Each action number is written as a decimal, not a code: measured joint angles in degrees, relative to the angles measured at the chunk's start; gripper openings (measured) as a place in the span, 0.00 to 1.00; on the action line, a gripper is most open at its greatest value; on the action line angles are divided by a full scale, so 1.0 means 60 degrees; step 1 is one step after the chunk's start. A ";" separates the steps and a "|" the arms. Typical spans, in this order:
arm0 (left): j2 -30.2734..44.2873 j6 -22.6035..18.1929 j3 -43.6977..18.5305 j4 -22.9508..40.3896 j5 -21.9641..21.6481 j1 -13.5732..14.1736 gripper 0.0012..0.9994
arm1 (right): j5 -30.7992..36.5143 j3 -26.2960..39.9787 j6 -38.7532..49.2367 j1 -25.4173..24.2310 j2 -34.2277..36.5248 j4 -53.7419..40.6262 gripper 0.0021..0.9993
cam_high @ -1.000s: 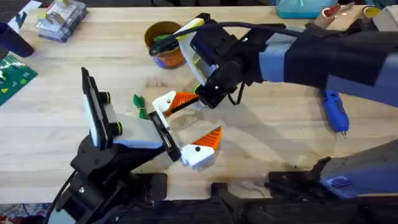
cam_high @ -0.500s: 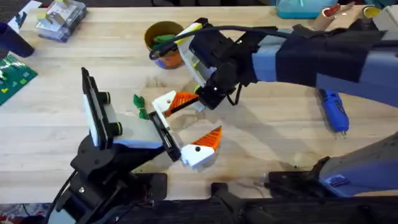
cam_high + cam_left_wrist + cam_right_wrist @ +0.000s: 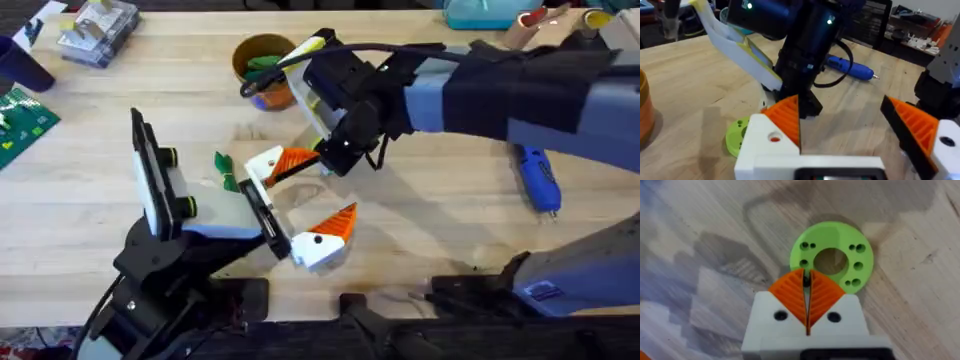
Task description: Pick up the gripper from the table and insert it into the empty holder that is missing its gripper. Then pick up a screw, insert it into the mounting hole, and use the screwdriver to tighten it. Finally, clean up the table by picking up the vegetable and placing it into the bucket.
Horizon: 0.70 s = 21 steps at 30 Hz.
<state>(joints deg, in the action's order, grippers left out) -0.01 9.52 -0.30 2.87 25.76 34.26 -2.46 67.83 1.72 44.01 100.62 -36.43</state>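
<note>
My right end effector (image 3: pixel 335 155) was pinched shut at the rim of the green ring on the table. Next, I judged, came aligning a screw with the mounting hole (image 3: pixel 774 137).

The table (image 3: pixel 440 215) carries the screwdriver (image 3: pixel 537 177), the bucket (image 3: pixel 262 70) and the holder (image 3: pixel 175 215)
</note>
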 joint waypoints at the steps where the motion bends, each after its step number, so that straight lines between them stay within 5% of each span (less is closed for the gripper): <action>1: 0.0000 0.0000 0.0000 0.0000 0.0000 0.0000 0.99 | 0.0078 0.0003 -0.0003 0.0003 0.0000 -0.0021 0.01; 21: 0.0000 0.0000 0.0000 0.0000 -0.0003 0.0000 0.99 | 0.1146 0.0492 -0.0003 -0.1096 -0.0025 -0.0764 0.01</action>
<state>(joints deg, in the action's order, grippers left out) -0.01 9.52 -0.30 2.87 25.74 34.26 4.42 70.78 1.70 37.43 100.47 -41.02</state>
